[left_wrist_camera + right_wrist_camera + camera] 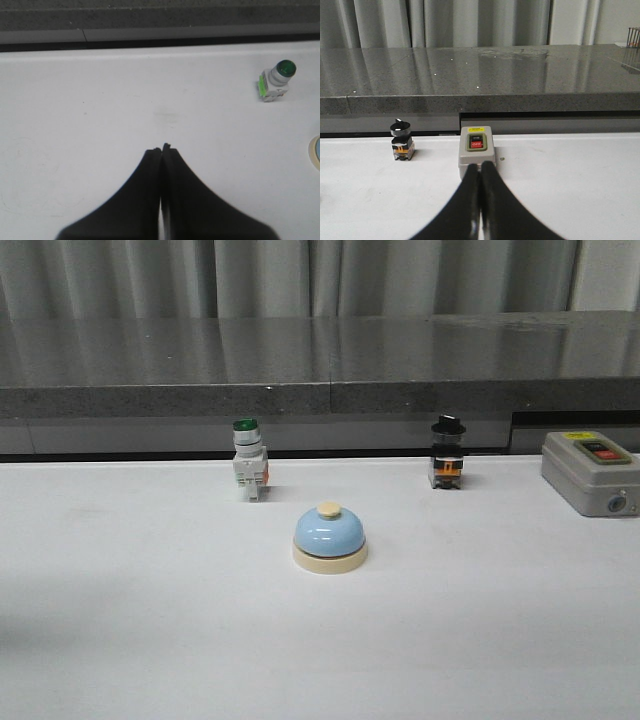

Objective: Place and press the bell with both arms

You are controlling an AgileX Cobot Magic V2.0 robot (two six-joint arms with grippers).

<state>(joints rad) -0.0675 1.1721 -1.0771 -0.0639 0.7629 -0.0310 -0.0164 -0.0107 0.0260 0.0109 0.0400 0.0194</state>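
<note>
The light-blue bell (330, 537) with a cream base and cream button stands upright in the middle of the white table. Only a sliver of its cream base (315, 152) and blue dome shows at the edge of the left wrist view. Neither arm shows in the front view. My left gripper (162, 147) is shut and empty over bare table, well apart from the bell. My right gripper (480, 166) is shut and empty, its tips in front of the grey switch box. A sliver of the bell shows at the left edge of the right wrist view.
A green-capped white pushbutton (248, 460) stands behind the bell to the left, also in the left wrist view (276, 81). A black selector switch (447, 453) stands back right. A grey box with a red button (590, 471) sits at far right. A dark stone ledge (320, 365) runs along the back.
</note>
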